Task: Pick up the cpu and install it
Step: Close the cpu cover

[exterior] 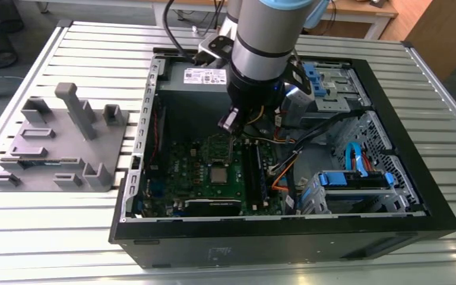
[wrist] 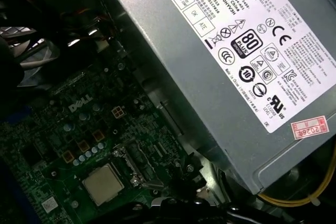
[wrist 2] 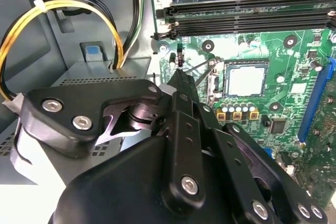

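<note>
The cpu (exterior: 219, 174), a small square chip with a pale silvery top, lies flat in the metal-framed socket of the green board (exterior: 188, 172) inside the open computer case. It also shows in both wrist views, the cpu (wrist 2: 245, 81) and the cpu (wrist: 102, 183). My gripper (exterior: 230, 134) hangs low over the board, just behind the socket. Its black fingers (wrist 2: 184, 108) meet at a narrow tip beside the socket's thin wire lever (wrist 2: 202, 65). The gripper (wrist 2: 180, 73) is shut, with nothing seen between the fingers and the chip apart from them.
A grey power supply (wrist: 236, 51) with yellow cables (wrist 2: 63, 9) stands close behind the gripper. Black memory slots (wrist 2: 252, 14) run beside the socket. Drive bays and blue cables (exterior: 355, 172) crowd the case on the exterior view's right. A grey plastic holder (exterior: 62, 142) stands outside the case.
</note>
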`<state>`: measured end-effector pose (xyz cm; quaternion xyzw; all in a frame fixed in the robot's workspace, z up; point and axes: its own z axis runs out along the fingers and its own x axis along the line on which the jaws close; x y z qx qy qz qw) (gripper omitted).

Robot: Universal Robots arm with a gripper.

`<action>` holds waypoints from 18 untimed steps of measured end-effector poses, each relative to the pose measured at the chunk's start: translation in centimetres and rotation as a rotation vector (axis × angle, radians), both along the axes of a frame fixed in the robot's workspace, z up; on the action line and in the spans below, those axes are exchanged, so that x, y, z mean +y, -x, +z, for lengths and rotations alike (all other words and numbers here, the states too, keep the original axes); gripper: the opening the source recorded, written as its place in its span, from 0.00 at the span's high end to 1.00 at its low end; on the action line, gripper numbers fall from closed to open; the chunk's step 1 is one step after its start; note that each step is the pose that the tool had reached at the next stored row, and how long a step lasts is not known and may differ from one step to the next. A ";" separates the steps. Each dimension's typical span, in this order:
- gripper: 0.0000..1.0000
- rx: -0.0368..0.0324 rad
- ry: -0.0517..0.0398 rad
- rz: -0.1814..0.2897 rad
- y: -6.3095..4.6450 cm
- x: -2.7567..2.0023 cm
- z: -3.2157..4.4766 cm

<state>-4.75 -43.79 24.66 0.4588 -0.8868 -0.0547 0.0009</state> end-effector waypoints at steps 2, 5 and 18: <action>0.89 0.0000 0.0000 0.007 0.0 -0.08 0.00; 0.89 0.0000 0.0003 0.018 0.0 -0.21 0.00; 0.89 0.0000 0.0008 0.061 0.1 -1.19 0.00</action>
